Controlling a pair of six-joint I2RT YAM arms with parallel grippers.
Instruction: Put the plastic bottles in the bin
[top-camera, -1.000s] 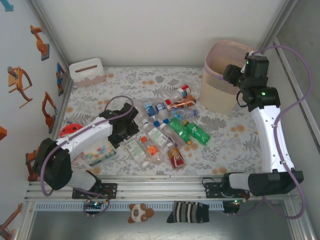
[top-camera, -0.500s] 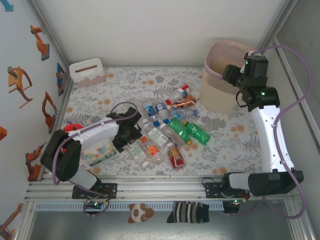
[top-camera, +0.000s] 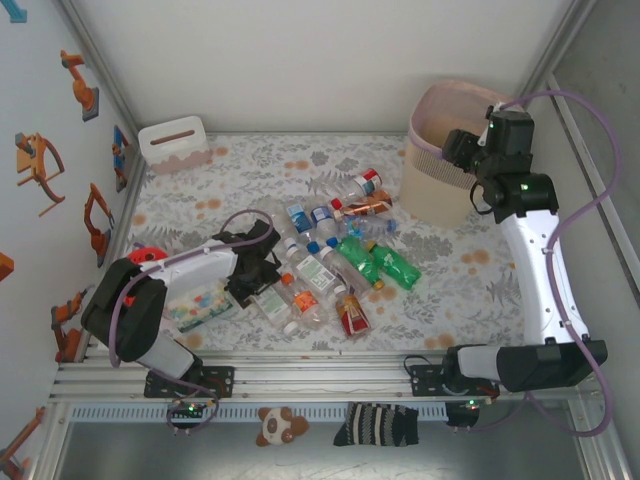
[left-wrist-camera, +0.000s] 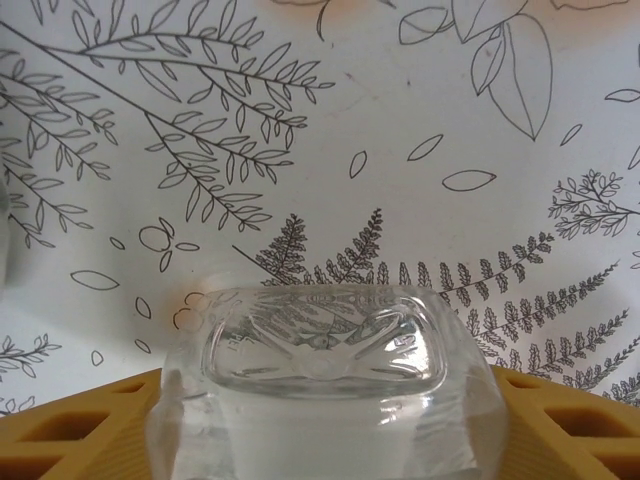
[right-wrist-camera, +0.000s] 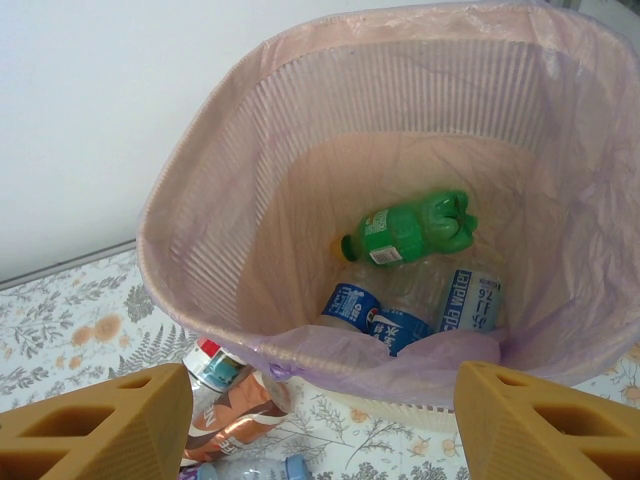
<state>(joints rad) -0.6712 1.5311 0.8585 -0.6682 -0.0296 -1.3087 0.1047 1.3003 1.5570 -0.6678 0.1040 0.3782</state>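
Now your left gripper (left-wrist-camera: 325, 400) is partly closed, its fingers (left-wrist-camera: 80, 430) pressed against both sides of a clear bottle (left-wrist-camera: 325, 345) whose base shows between them, over the leaf-printed table (left-wrist-camera: 300, 120). More bottles (top-camera: 345, 262) lie just to its right. Your right gripper (right-wrist-camera: 320, 385) hangs half open and empty above the bin (right-wrist-camera: 165, 250); below it a green bottle (right-wrist-camera: 410, 228) rests on blue-labelled ones at the bottom.

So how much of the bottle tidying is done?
Just begun. Done: a green bottle and at least two blue-labelled bottles lie in the bin. In hand: a clear bottle sits inside the left pincer, down on the table; I can't tell if it's squeezed yet. The right pincer hangs open and empty over the bin. Left: about a dozen bottles piled on the table.
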